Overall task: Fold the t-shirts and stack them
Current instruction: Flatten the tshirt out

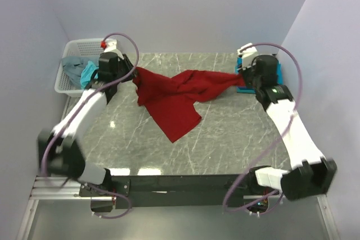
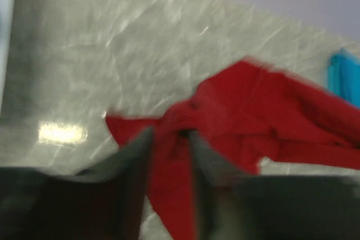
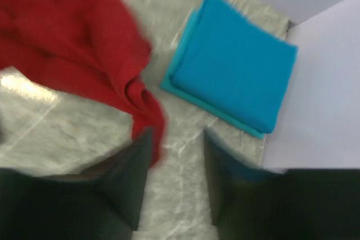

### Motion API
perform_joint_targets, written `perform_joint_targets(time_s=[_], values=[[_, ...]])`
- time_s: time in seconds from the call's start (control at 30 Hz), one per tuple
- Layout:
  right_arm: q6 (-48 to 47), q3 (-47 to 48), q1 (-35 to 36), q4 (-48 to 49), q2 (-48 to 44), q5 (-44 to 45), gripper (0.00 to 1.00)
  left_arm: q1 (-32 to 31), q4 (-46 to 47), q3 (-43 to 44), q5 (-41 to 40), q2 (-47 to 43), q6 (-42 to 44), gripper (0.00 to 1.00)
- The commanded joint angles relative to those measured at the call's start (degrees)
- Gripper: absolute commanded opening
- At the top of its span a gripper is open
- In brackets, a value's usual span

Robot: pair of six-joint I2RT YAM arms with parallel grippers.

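1. The grey marble desk (image 1: 225,139) is bare along its near edge. The near flap of the dark red t-shirt (image 1: 174,96) reaches toward that edge and ends in a blunt corner a little left of centre.
2. The shirt lies crumpled and unfolded on the middle of the desk. Its long axis runs left to right, stretched from one hand to the other, with the flap hanging off it toward the arm bases.
3. The left hand (image 2: 169,136) is at the shirt's left end. Its fingers stand slightly apart with a bunch of red cloth between them. The wrist view is blurred, so I cannot tell whether they pinch it.
4. The right hand (image 3: 177,136) is at the shirt's narrow right end. Its fingers are apart with bare marble showing in the gap. The red tip lies against the inner side of one finger and is not clamped.
5. Just beyond the right hand, in the far right corner, lies a folded teal-blue t-shirt (image 3: 236,66), flat and square, with another blue layer edging out beneath it.
6. At the far left stands a white mesh basket (image 1: 70,49) holding a grey t-shirt (image 1: 70,66) and a light turquoise t-shirt (image 1: 88,74), both loosely heaped.
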Motion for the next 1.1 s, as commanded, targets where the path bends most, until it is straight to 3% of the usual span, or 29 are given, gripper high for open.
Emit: perform_joint_targets(time_s=[0.0,0.03,0.17,0.3,0.4,0.5,0.7,1.07], values=[[1.2,-0.9,-0.5,4.4,6.9,0.9,0.54,5.4,-0.5,4.1,15.1,14.6,-5.4,0.44],[1.5,-0.3,-0.6,3.4,9.6,0.7,0.60,5.9,-2.8,9.8,15.9,16.9,-3.8,0.60],[0.7,-2.2,-0.4,2.6,7.8,-3.8,0.75,5.5,-6.9,15.5,14.1,16.7,1.4,0.73],[-5.3,-6.7,-0.4,0.2,4.0,-23.7,0.84,2.2,-10.6,12.6,14.8,8.7,10.9,0.80],[-10.1,-10.2,-0.4,-1.4,5.9,-33.9,0.84,-0.9,-10.6,6.7,17.3,3.7,15.1,0.80],[-16.6,-10.2,-0.1,-6.7,9.4,-41.9,0.80,-9.2,-11.0,0.5,22.8,0.9,21.9,0.79],[-14.9,-10.4,-0.4,-5.8,12.1,-37.7,0.78,-27.4,-10.0,-9.2,13.0,1.3,33.0,0.76],[-11.9,-8.0,-3.6,-9.4,19.9,-32.3,0.70,-39.0,-13.9,-8.6,0.7,13.9,33.4,0.70]])
